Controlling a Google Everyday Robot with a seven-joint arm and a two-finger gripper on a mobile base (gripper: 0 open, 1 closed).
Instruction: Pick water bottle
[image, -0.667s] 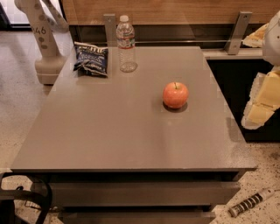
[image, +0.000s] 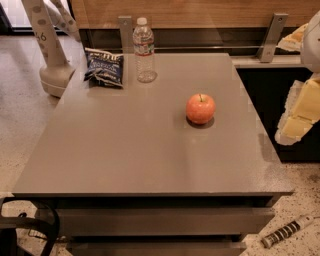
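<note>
Water bottle (image: 144, 50) upright near the far edge of the grey table (image: 140, 150), left of the middle, with white cap on top and a red-and-white label band around the clear ribbed body. Just beside it on the left, a dark blue snack bag (image: 104, 67), lying flat and a little crumpled; touching or not, hard to say. Well apart from both, toward the right half of the table, a red-orange apple (image: 200, 108) with the stem up, lower than the bottle. Gripper (image: 295, 120) at the right edge of the view, off the table side, cream-coloured and partly cut by the frame, far from the bottle and holding nothing visible; fully open. Behind the table, a wooden panel with two metal brackets (image: 271, 35). On the speckled floor at the left, a white stand (image: 52, 70) marked with a number; at the lower right, a striped stick-like object (image: 285, 232).
</note>
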